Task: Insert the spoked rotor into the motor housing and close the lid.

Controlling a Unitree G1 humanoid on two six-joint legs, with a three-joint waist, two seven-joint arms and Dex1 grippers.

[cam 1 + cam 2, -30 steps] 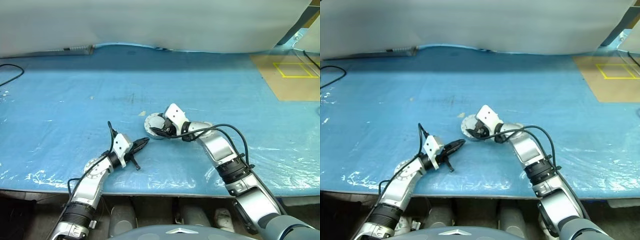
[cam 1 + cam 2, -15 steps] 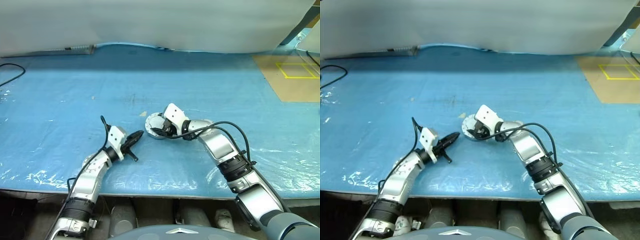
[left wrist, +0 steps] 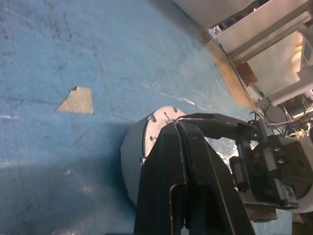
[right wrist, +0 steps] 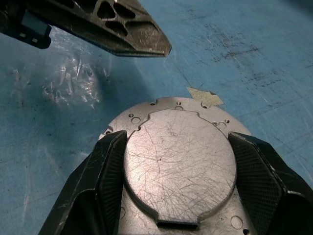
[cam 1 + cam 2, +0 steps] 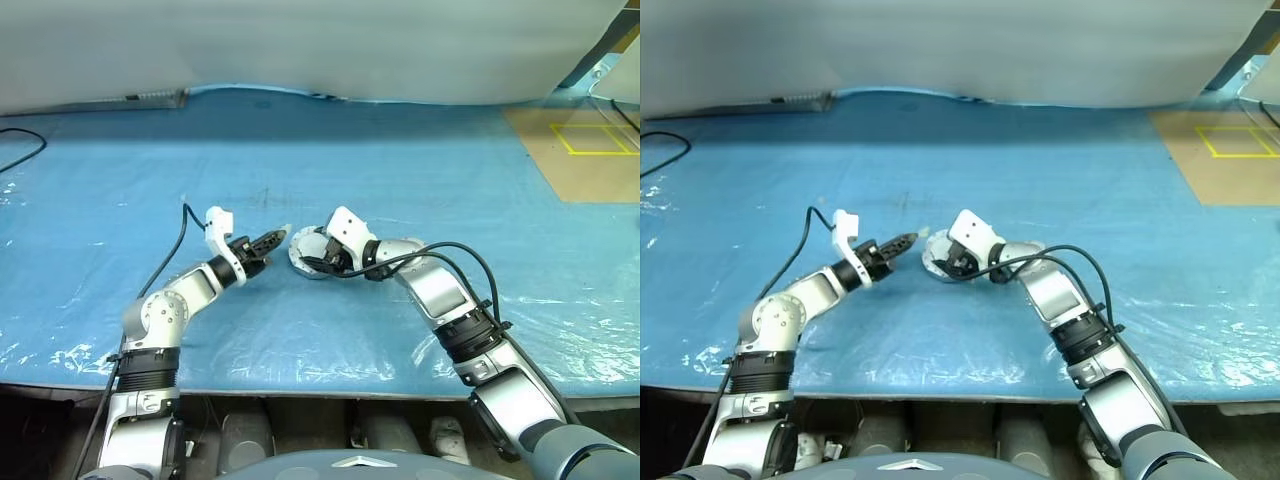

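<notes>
No legible text or markings.

The table [image 5: 420, 170], covered by a blue plastic sheet [image 5: 120, 230], carried the motor housing [image 5: 308, 252] between the right gripper [image 5: 318, 256] fingers, and a small tape scrap [image 3: 76, 101] lay just beyond it.

Scratched pale-grey lid [image 4: 178, 161] on a plain grey motor housing [image 3: 133, 164], black fingers [image 4: 105, 181] either side, a tan scrap [image 3: 76, 101] on scuffed blue sheeting [image 5: 420, 170], yellow square outlines [image 5: 590, 140] on brown board.
</notes>
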